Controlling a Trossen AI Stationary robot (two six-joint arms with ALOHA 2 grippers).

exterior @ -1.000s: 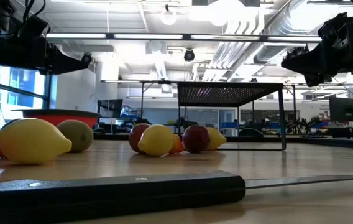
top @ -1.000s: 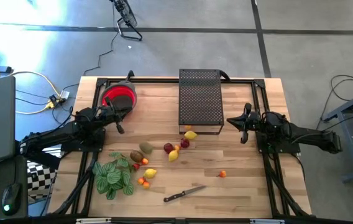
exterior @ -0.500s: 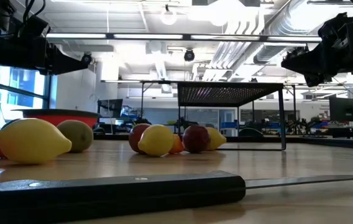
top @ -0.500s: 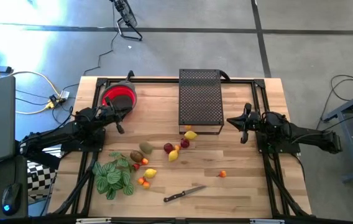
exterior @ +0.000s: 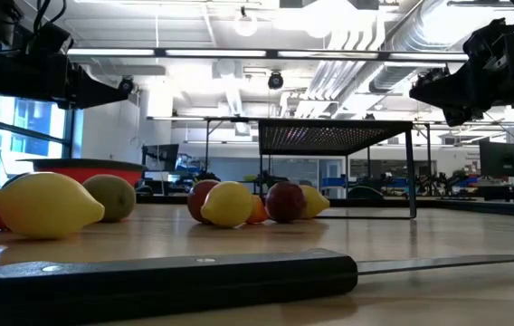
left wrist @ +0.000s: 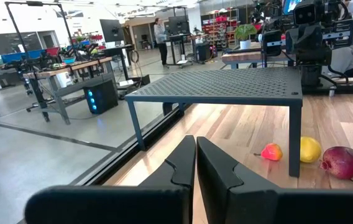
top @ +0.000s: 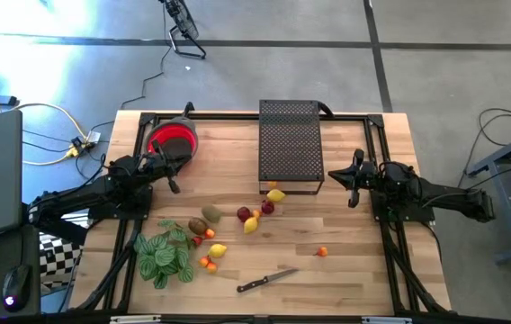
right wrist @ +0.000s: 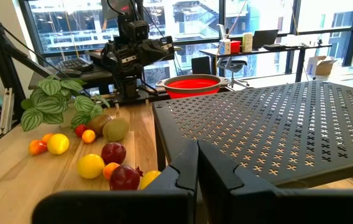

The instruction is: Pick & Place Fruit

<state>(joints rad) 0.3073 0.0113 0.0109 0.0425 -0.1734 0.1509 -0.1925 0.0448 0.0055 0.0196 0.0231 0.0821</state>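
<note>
Nothing has moved since the earlier frames: fruit, arms and tools lie exactly as they did. We start with the fruit [top: 237,227], which is scattered across the near-middle of the table [top: 345,261], from a lemon [top: 276,194] and a dark red apple [top: 267,207] just in front of the black perforated stand [top: 290,144], through a kiwi [top: 210,214] and a second lemon [top: 218,251] beside the green striped plant [top: 165,256], out to one tiny orange piece [top: 322,252] lying apart toward the right side. We see the scatter run as a loose band from the stand's front edge diagonally toward the plant, and the knife [top: 267,280] lies nearer the table's front edge, clear of it. The red bowl [top: 174,139] sits at the far left corner, just beyond the left gripper [top: 174,184], whose fingers are pressed together and hold nothing. The right gripper [top: 353,196] hovers to the right of the stand, likewise closed and empty. We judge the lemon and apple by the stand to be about midway between the two, the plant-side pieces nearer the left arm, and the lone orange piece nearer the right. Either gripper must part its fingers before descending.
</note>
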